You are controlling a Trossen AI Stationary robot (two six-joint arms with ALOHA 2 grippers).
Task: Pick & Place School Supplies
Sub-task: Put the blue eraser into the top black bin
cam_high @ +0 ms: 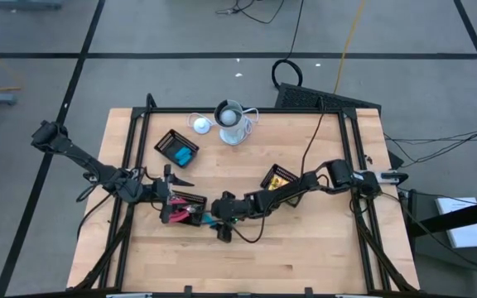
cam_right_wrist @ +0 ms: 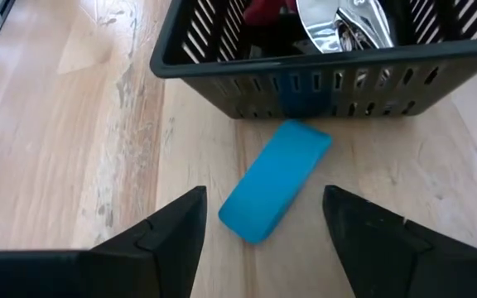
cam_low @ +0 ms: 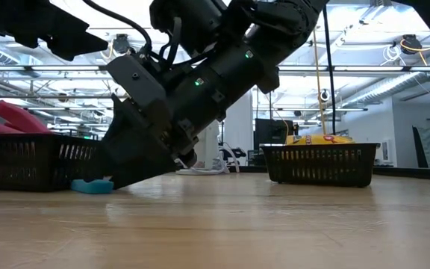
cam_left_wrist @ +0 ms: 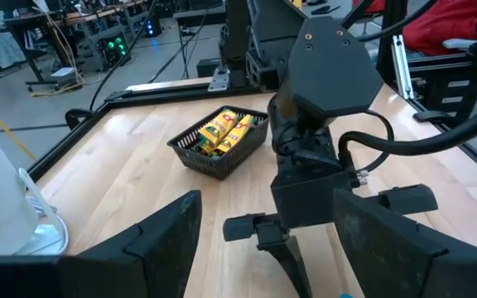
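Note:
A light-blue block [cam_right_wrist: 276, 180] lies flat on the table just outside a black mesh basket [cam_right_wrist: 305, 79] that holds red-handled tools [cam_high: 185, 207]. In the low view the block [cam_low: 92, 185] shows beside that basket. My right gripper [cam_right_wrist: 263, 199] is low over the block and open, with one finger on either side of it, not touching. My left gripper [cam_high: 171, 184] hovers open beside the same basket, facing the right arm [cam_left_wrist: 321, 124]. Yellow pieces [cam_left_wrist: 222, 132] fill a second basket [cam_high: 278, 176]. Blue blocks [cam_high: 182, 154] lie in a third.
A white-grey cup-like object [cam_high: 232, 122] with a cable stands near the table's far edge, a small white disc [cam_high: 200, 124] beside it. A black frame [cam_high: 131, 132] borders the table. Bare wood [cam_high: 305, 248] stretches along the near side.

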